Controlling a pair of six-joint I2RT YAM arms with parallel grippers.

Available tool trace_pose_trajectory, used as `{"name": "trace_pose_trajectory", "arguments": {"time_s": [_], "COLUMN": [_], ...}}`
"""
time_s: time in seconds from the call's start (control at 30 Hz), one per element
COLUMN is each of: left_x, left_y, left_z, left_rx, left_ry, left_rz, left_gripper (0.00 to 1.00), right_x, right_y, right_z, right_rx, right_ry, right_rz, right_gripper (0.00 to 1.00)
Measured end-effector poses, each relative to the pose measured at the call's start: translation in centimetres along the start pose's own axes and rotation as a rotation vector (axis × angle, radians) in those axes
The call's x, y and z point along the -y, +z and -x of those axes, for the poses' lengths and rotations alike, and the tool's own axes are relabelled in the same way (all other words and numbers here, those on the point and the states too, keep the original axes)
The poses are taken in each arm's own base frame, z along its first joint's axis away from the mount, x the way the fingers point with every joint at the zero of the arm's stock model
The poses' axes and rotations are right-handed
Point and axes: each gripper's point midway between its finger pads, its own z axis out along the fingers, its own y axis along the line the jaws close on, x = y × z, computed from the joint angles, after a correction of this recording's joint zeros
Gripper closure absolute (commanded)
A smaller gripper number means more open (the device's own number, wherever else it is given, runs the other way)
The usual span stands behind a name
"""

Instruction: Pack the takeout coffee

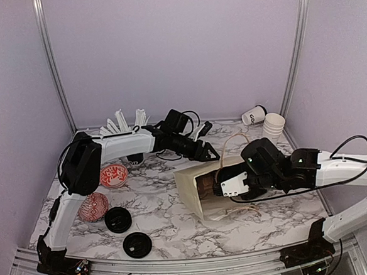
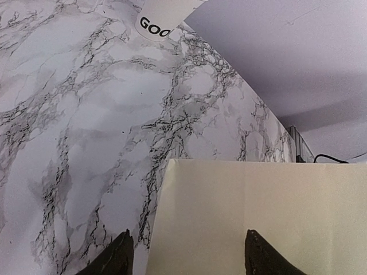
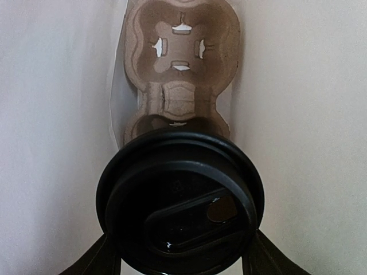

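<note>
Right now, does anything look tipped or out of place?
Yes: one white paper cup lies on its side at the back, beside the upright cup stack. Two black lids sit loose front left.
</note>
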Motion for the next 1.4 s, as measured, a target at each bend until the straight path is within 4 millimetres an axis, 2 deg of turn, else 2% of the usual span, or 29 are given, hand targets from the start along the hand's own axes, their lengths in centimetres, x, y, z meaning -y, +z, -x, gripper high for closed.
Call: {"name": "trace_pose_trajectory", "arguments": {"time_s": [0.27, 0.83, 1.13, 1.4], "left_x": [-0.1, 0.7, 2.1, 3.3], "left_y": [0.9, 1.5, 1.9, 2.1], "left_z": [-1.2, -2.0, -3.2, -4.5], "left_rx": [-0.028, -0.054, -0.107, -0.169], "left_ry": [-0.014, -0.031, -0.102, -0.199], "left_rz": [-0.027, -0.111, -0.233, -0.309], "left_gripper": [0.35, 0.41, 0.44, 0.39], "right_x": [0.2, -0.3, -0.2, -0.7], "right_y": [0.6, 2.2, 1.2, -0.2], "right_z": [0.2, 0.1, 0.9, 1.3], "right_rx": [0.002, -0.010, -0.002, 0.017], "right_ry": [0.007, 0.011, -0.003, -0.009], "right_rz": [-0.007, 0.022, 0.126, 0.221], "right_gripper": [0.60, 0.60, 0.61, 0.60]}}
